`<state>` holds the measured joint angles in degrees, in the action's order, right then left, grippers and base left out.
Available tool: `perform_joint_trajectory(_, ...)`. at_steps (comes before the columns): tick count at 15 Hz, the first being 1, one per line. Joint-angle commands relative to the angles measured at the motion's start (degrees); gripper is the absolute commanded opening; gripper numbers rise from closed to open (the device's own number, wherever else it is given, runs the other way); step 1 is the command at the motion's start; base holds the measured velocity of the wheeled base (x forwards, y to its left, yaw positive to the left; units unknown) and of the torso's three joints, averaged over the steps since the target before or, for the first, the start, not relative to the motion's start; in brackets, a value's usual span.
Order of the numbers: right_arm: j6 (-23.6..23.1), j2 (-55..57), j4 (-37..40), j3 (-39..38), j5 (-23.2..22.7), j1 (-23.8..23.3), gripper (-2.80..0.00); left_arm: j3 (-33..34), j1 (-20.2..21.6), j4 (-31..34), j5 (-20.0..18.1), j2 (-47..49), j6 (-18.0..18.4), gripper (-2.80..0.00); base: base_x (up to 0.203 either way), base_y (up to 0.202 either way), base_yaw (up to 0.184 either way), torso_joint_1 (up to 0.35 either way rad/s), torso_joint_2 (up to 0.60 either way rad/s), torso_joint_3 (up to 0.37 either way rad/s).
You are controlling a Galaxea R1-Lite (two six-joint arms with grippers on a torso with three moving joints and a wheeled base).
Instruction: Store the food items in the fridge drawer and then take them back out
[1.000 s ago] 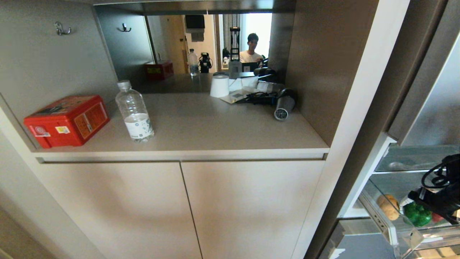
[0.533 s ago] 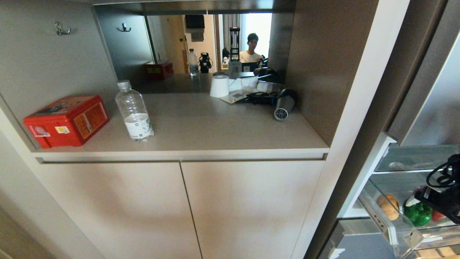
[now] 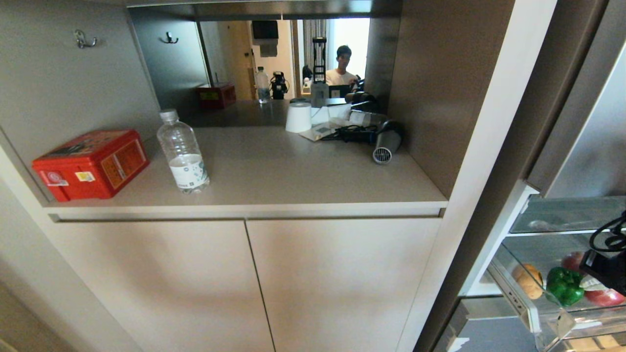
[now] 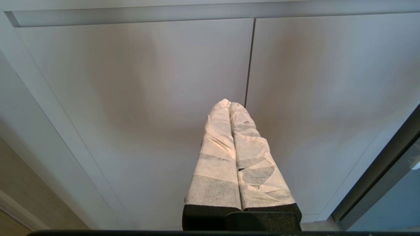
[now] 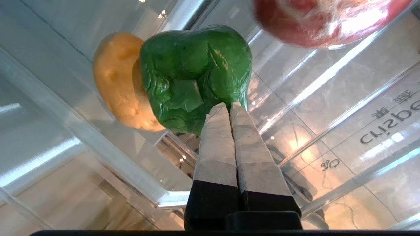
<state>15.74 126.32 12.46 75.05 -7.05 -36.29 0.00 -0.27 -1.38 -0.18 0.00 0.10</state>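
The clear fridge drawer (image 3: 534,319) stands pulled out at the lower right. In it lie the tan potato (image 3: 529,281) and, just to its right, the green bell pepper (image 3: 565,286). In the right wrist view the pepper (image 5: 197,72) rests against the potato (image 5: 113,78) behind the drawer's clear wall (image 5: 98,144). My right gripper (image 5: 228,105) hovers above the drawer, close to the pepper, shut with nothing between its taped fingers. Its dark wrist (image 3: 606,266) and pale fingers show in the head view. My left gripper (image 4: 229,102) is shut and empty, parked facing the cabinet doors.
A red round fruit lies in the drawer beyond the pepper. A glass fridge shelf (image 3: 562,215) sits above the drawer. The counter holds a red box (image 3: 90,164), water bottle (image 3: 182,152), paper roll (image 3: 299,116) and hair dryer (image 3: 386,142). A person shows in the mirror.
My right gripper was over the pepper with its fingers apart; it has drawn back to the right and shut empty. The pepper now lies uncovered in the drawer.
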Motion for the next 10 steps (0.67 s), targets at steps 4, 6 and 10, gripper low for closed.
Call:
perform_joint_trajectory(4, 0.1, 0.1, -0.9, 1.0, -0.7, -1.6, -2.80, 0.6, 0.0, 0.0, 0.0, 0.0, 0.0, -2.80, 0.000, 0.000, 0.000, 0.000, 0.00, 0.000)
perform_joint_trajectory(6, -0.1, 0.0, -0.9, 0.8, -0.7, -1.9, -2.80, 0.6, 0.0, 0.0, 0.0, 0.0, 0.0, -2.80, 0.000, 0.000, 0.000, 0.000, 0.00, 0.000)
perform_joint_trajectory(10, 0.1, -0.2, -0.9, 0.6, -0.7, -2.1, -2.80, 0.6, 0.0, 0.0, 0.0, 0.0, 0.0, -2.80, 0.000, 0.000, 0.000, 0.000, 0.00, 0.000)
